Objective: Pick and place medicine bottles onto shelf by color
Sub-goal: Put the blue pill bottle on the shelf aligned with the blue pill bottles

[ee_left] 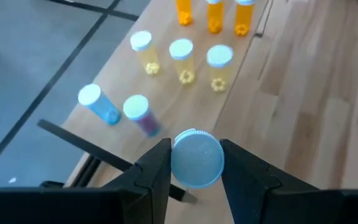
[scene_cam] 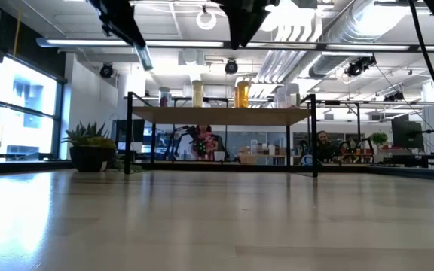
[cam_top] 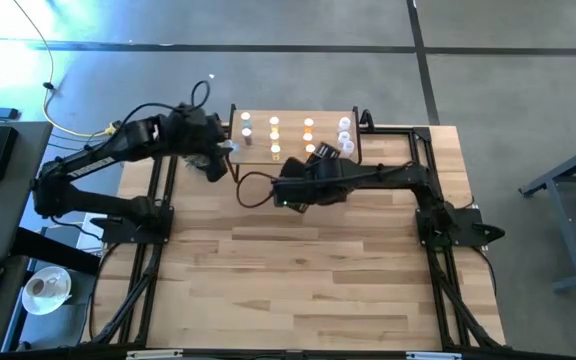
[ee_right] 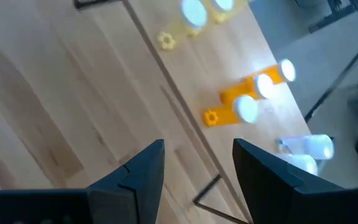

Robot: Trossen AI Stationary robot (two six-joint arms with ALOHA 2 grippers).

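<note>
Gripping a small bottle with a round white cap between its two dark fingers, the left gripper hovers above the left end of the small light-wood shelf on thin black legs. Its jaws are clamped on the bottle's sides. On the shelf top just beyond it stand two white-capped bottles, one blue and one purplish, then three yellow bottles, and farther along three orange bottles, all upright in rows. The right gripper hangs over the large slatted wooden tabletop just in front of the shelf, jaws apart and holding nothing. Past it, the orange bottles and two clear white-capped bottles at the shelf's right end are in sight.
</note>
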